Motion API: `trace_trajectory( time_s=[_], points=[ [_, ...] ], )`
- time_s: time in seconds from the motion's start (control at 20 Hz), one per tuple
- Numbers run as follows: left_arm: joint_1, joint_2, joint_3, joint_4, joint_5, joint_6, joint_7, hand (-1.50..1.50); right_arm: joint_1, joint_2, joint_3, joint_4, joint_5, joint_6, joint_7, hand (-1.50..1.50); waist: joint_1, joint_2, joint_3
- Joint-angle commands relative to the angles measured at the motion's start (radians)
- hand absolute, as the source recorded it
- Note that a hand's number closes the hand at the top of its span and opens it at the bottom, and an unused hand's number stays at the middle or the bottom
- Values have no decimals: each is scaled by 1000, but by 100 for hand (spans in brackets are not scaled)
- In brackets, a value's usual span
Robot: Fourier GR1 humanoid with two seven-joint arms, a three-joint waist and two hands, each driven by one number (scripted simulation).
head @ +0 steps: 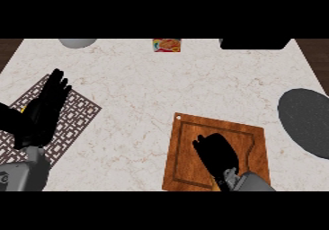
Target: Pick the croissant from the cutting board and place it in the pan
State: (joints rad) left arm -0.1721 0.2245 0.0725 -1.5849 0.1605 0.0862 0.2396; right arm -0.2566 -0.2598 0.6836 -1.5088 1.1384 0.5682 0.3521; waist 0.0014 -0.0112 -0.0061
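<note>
The wooden cutting board (187,148) lies at the front, right of centre. My right hand (219,155) is over the middle of the board and covers that part of it. No croissant shows anywhere; whatever lies under the hand is hidden. The pan (310,123) is a dark grey round shape at the right edge, apart from the board. My left hand (44,108) rests open at the far left, fingers straight and pointing away, above a patterned mat (77,114).
A small colourful box (166,45) stands at the back centre. A grey rounded object (77,42) is at the back left and a black object (255,43) at the back right. A bit of yellow (22,109) peeks out by my left hand.
</note>
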Motion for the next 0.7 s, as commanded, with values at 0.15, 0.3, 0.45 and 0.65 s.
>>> trace_trajectory(
  time_s=[0.15, 0.3, 0.45, 0.65],
  points=[
    [24, -29, -9, -47, -23, 7, 17, 0, -6, 28, -65, 60, 22, -42, -88, 150, 1, 11, 6],
    [-2, -7, 14, -8, -18, -5, 10, 0, 93, -54, -14, -185, 76, -103, -59, 150, -10, 9, 6],
    [19, -31, 15, 8, -10, 4, -6, 0, 256, -149, -38, -372, 29, -202, -108, 150, -28, 5, 6],
    [39, -22, 25, 27, -21, 1, -36, 0, 417, -308, -168, -569, -67, -368, -247, 150, -64, 0, 7]
  ],
)
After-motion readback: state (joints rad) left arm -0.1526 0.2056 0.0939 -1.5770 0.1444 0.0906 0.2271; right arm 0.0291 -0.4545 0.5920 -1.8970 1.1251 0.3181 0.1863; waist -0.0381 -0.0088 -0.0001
